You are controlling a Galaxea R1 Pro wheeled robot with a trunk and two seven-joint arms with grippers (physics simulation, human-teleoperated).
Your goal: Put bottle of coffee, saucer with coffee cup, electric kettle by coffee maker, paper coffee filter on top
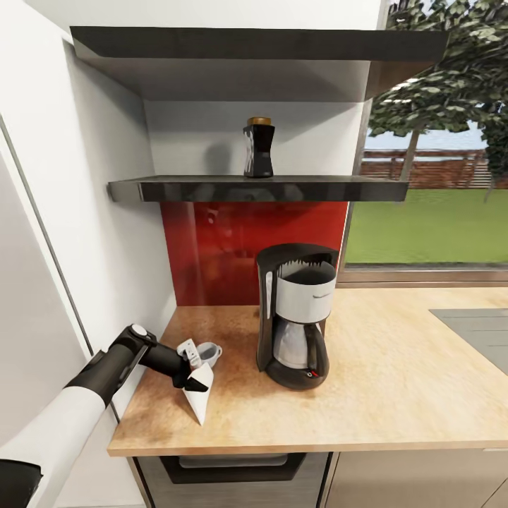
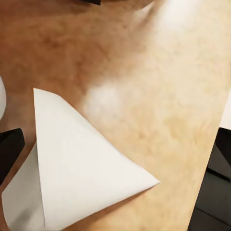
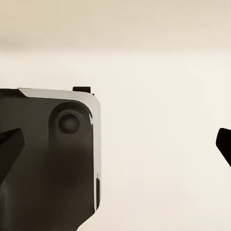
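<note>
Head view: left gripper [image 1: 195, 372] is open above the paper coffee filter [image 1: 200, 401], which lies below its fingertips on the kitchen countertop [image 1: 395, 381], coffee maker [image 1: 295, 317] off to its right; thin-edge grip likely slips during the lift.

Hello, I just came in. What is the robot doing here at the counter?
The left gripper is open above a thin white paper coffee filter on the light wood-grain countertop, left of the black drip coffee maker. The filter is not yet on the machine. The small black bottle of coffee with a yellow-brown cap stands on the black wall shelf.
</note>
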